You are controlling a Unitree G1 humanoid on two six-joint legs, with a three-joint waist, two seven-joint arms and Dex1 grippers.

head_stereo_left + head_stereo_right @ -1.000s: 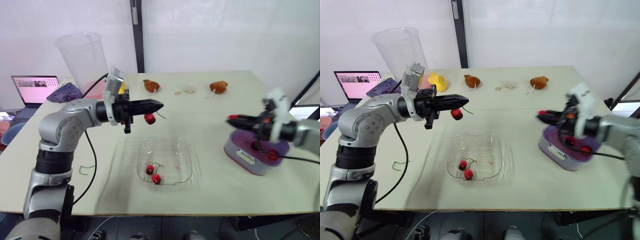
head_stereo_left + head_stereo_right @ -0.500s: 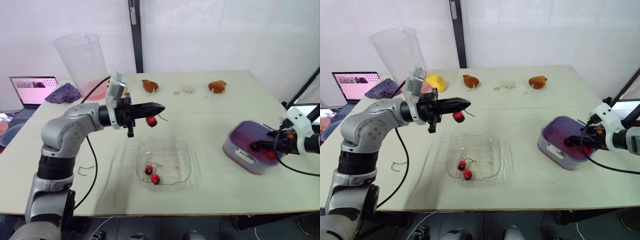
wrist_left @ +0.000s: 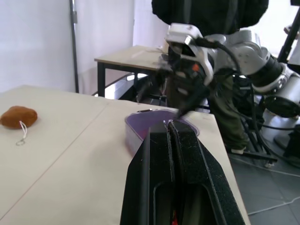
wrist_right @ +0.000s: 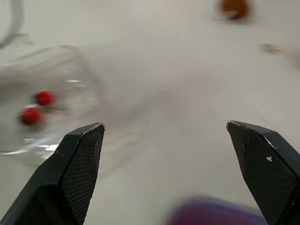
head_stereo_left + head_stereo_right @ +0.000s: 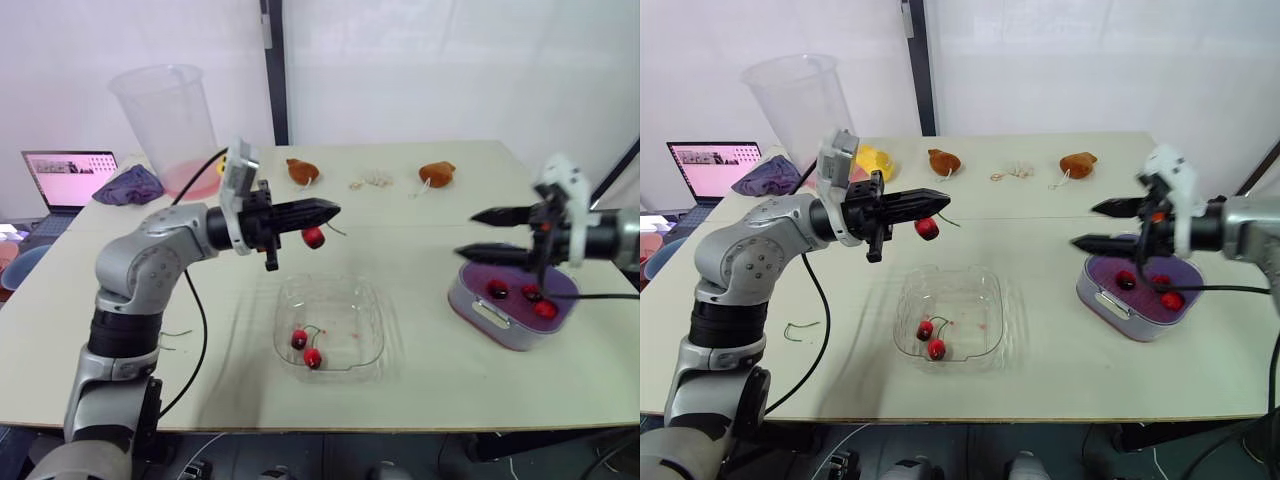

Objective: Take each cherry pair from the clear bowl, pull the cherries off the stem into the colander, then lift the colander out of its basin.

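**Cherry pinched at left, open gripper at right**

The left gripper (image 5: pixel 334 209), fingers pressed together, pinches the stem of a cherry (image 5: pixel 314 237) that dangles above the table beyond the clear bowl (image 5: pixel 372 300); the arm reaches level. A cherry pair (image 5: pixel 305 349) lies in the bowl. The right gripper (image 5: pixel 467 233), fingers spread wide and empty, hovers level by the colander (image 5: pixel 515 305), which holds loose cherries (image 5: pixel 497 290).

Under the left gripper (image 5: pixel 335 209) fingers (image 5: pixel 300 213) sits the clear square plastic bowl (image 5: pixel 350 300) (red cherry pair (image 5: pixel 306 350) inside); under the right gripper (image 5: pixel 465 233) fingers (image 5: pixel 500 214), the purple round colander (image 5: pixel 562 288).
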